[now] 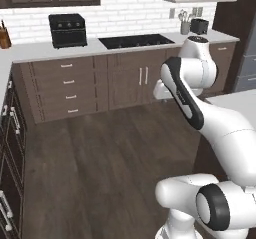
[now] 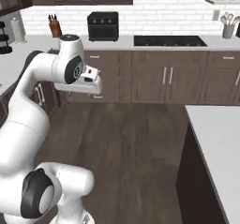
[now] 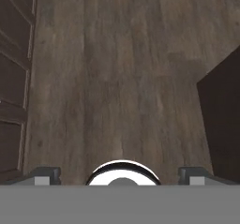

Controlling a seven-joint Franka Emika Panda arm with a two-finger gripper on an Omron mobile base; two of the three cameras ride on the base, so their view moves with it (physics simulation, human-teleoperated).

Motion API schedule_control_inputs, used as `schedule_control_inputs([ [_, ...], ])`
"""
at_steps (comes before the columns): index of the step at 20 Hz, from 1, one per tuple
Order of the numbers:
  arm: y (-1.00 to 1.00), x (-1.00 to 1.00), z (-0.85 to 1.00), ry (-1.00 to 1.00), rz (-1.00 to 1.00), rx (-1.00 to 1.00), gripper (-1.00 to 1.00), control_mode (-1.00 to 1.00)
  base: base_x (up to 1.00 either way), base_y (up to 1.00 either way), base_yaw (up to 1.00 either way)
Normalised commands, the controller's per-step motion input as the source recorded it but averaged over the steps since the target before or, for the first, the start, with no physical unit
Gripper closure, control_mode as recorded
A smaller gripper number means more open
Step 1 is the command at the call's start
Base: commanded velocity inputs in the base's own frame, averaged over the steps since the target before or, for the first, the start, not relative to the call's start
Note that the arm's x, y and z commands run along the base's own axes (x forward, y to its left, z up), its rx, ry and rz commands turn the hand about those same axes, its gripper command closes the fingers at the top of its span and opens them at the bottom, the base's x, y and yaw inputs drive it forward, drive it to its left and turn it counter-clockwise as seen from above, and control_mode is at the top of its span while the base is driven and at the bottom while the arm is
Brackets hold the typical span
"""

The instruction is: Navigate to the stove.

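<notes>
Kitchen scene: dark wood floor (image 1: 100,153) is taking up most of the foreground, with brown cabinets (image 1: 100,85) running along the far wall under a pale table (image 1: 40,50) and white brick backsplash.

Stove (image 1: 136,41) is lying flush in that table, at about 12 o'clock in the left base view and at about 1 o'clock in the right base view (image 2: 169,41). Toaster oven (image 1: 67,30) is standing on the same table, well apart from the stove, at 9 o'clock from it. Knife block (image 2: 55,27) is sitting near the toaster oven on its far side. Utensil holder (image 2: 228,29) is standing beyond the stove's other end.

Arm is folded and tucked high, hand pointing down at the floor. Fingers (image 3: 120,176) are appearing in the hand view as two small tips at the bottom edge, spread wide apart with nothing between them: released, empty.

Island table (image 2: 220,138) is sitting close at 4 o'clock of the right base view.

Progress judgement: base is facing the stove wall but is well apart from it, a broad stretch of open floor lying between. Navigation is partly done at best; remaining work is driving forward, shifting slightly to centre on the stove, and keeping off the island corner.
</notes>
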Motion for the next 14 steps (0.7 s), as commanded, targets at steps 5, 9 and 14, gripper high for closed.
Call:
schedule_control_inputs([
  [5, 0.0, 0.0, 0.0, 0.0, 0.0, 0.0, -1.0, 1.0, 1.0, 0.0, -0.17],
  [9, 0.0, 0.0, 0.0, 0.0, 0.0, 0.0, -1.0, 1.0, 1.0, 0.0, -0.15],
  [14, 0.0, 0.0, 0.0, 0.0, 0.0, 0.0, -1.0, 1.0, 1.0, 0.0, -0.15],
])
